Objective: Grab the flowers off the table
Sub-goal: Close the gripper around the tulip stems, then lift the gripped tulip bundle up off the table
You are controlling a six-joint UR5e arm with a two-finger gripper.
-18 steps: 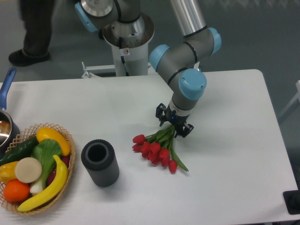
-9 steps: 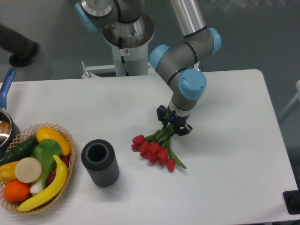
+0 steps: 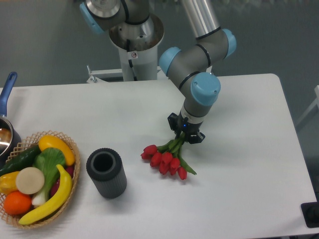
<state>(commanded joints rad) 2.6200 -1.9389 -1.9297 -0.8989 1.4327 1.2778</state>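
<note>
Gripper (image 3: 185, 131) closed on the green stems of the flowers (image 3: 163, 156); red buds lie down-left on the table (image 3: 249, 164). Dark cylindrical cup (image 3: 105, 173) stands upright, interior dark. Wicker basket (image 3: 70, 144) holds banana, orange, cucumber and other produce. Pot (image 3: 6, 139) at left edge, contents unclear.

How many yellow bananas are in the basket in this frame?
1. The banana lies curved along the right side of the basket, at the table's left edge. Another could be hidden under the other produce.
</note>
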